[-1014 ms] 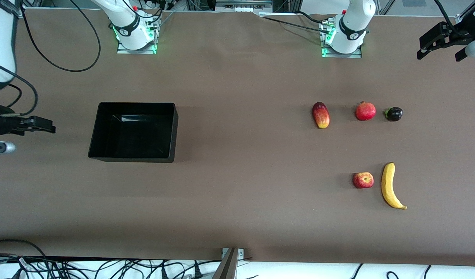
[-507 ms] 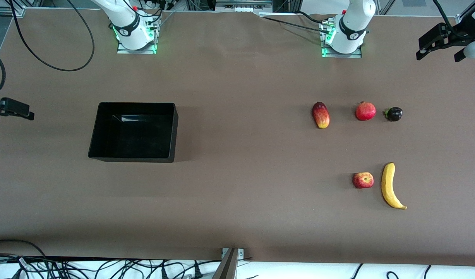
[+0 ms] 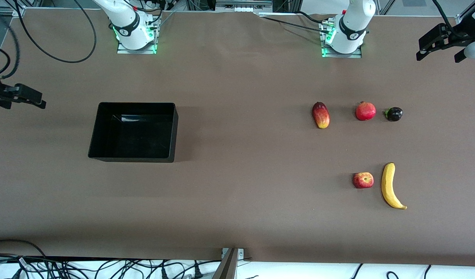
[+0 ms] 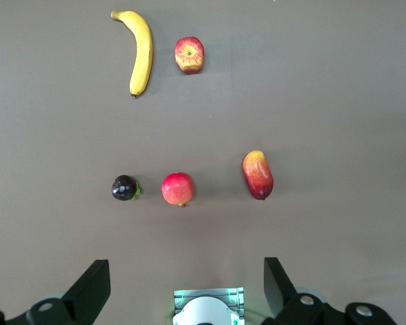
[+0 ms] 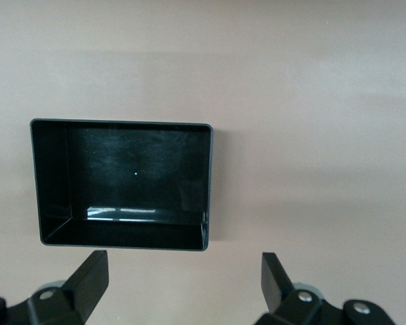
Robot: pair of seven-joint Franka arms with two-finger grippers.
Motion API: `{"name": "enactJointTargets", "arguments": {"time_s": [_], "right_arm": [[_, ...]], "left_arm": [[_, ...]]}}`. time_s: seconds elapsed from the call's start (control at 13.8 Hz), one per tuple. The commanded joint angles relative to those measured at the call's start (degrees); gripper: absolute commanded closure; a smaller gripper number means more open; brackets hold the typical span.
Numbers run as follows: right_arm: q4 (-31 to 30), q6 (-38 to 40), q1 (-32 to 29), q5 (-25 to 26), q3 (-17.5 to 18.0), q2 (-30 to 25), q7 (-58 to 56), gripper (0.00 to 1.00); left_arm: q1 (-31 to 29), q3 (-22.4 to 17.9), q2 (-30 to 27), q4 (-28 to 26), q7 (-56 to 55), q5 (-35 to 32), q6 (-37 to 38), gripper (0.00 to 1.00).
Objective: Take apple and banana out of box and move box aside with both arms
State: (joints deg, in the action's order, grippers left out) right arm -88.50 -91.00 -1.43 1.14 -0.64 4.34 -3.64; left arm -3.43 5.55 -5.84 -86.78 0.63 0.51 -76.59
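Jaws wide and empty on left gripper (image 3: 438, 46) and right gripper (image 3: 22, 97); box (image 3: 133, 131) empty, apple (image 3: 363, 180) and banana (image 3: 390, 186) close together toward the left arm's end, task apparently complete.

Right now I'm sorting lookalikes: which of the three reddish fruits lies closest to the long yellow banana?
The small squat red apple, right beside the long yellow banana; the other two sit farther from the front camera.

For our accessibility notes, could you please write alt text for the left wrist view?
Five fruits lie apart on a brown table: banana beside apple, and plum, pomegranate, mango in a row. The left gripper hangs open above.
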Motion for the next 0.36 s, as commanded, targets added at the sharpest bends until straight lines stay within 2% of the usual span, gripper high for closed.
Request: {"name": "enactJointTargets", "arguments": {"time_s": [0.0, 0.29], "right_arm": [[-9.15, -3.31, -2.35, 1.06, 2.66, -7.06, 0.75, 0.00], [-8.71, -3.31, -1.21, 1.06, 1.44, -6.98, 0.48, 0.00]], "left_arm": [[-0.44, 0.16, -1.28, -1.90, -0.45, 1.77, -1.28, 0.00], [-0.44, 0.16, -1.28, -3.31, -0.45, 2.39, -2.69, 0.00]]}}
